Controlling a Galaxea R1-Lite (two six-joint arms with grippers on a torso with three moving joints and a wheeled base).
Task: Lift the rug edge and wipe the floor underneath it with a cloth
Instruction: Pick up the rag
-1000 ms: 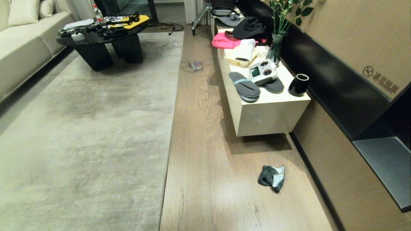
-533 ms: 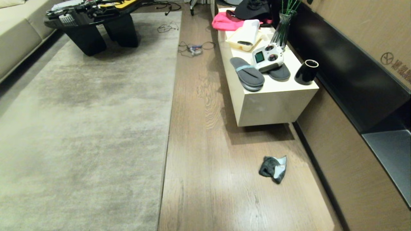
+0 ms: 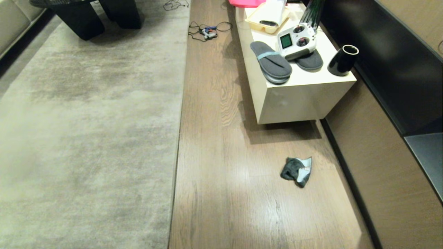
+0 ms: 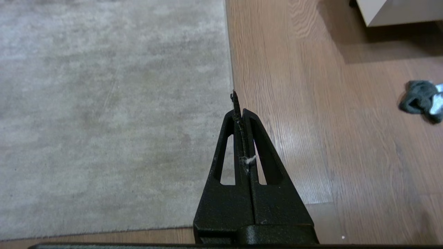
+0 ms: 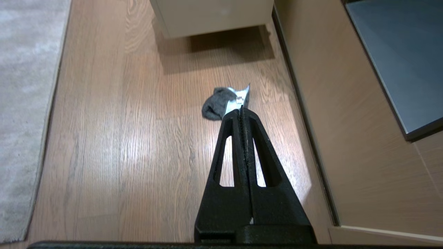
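Observation:
The large pale grey rug (image 3: 86,138) lies flat on the left, and its rug edge (image 3: 177,145) runs along the wood-plank floor (image 3: 225,180). The dark grey and whitish cloth (image 3: 297,170) lies crumpled on the floor near the right wall, apart from the rug. Neither arm shows in the head view. My left gripper (image 4: 241,112) is shut and empty, hanging above the rug edge (image 4: 229,52), with the cloth (image 4: 420,100) off to one side. My right gripper (image 5: 241,111) is shut and empty above the floor, its tip in line with the cloth (image 5: 219,102).
A cream low cabinet (image 3: 294,103) stands past the cloth. On it are grey slippers (image 3: 271,64), a white remote controller (image 3: 297,41) and a black cup (image 3: 342,60). Cables (image 3: 207,31) lie on the floor farther off. A brown wall panel (image 3: 380,180) bounds the right side.
The head camera has tilted down, so the whole scene has slid up the picture and the sofa and table top have mostly left view. Nothing in the room has moved.

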